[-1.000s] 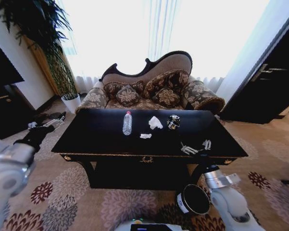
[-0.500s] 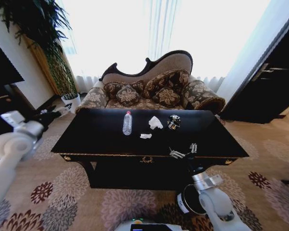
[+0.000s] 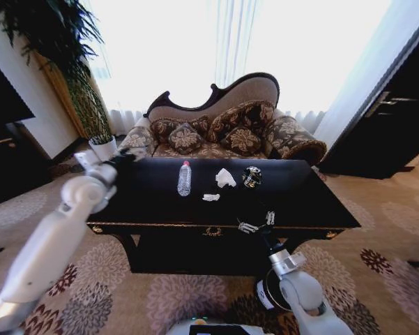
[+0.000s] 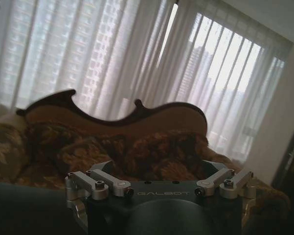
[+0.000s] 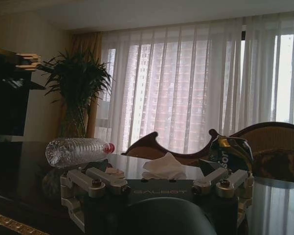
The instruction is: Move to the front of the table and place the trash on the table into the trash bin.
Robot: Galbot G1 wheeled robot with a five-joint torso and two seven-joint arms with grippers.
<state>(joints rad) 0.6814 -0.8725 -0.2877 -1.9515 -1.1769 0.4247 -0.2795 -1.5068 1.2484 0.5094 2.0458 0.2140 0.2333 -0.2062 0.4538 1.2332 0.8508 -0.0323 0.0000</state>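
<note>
We stand before the table [image 3: 160, 202] with both arms raised and all the trash on it.

Nothing has been binned, judging by the tabletop: the clear bottle [image 3: 185, 179], white tissue [image 3: 225, 178], paper scrap [image 3: 210, 197] and dark can [image 3: 251, 176] lie mid-table. The trash bin [image 3: 273, 296] stands on the carpet below the table's front right corner. Our right gripper [image 3: 257, 223] hovers at the table's front edge, fingers apart and empty. Our left gripper [image 3: 111, 159] hangs over the table's far left corner; it is open and empty. "GALBOT" is printed on both grippers; the can's lettering is partly readable.
</note>
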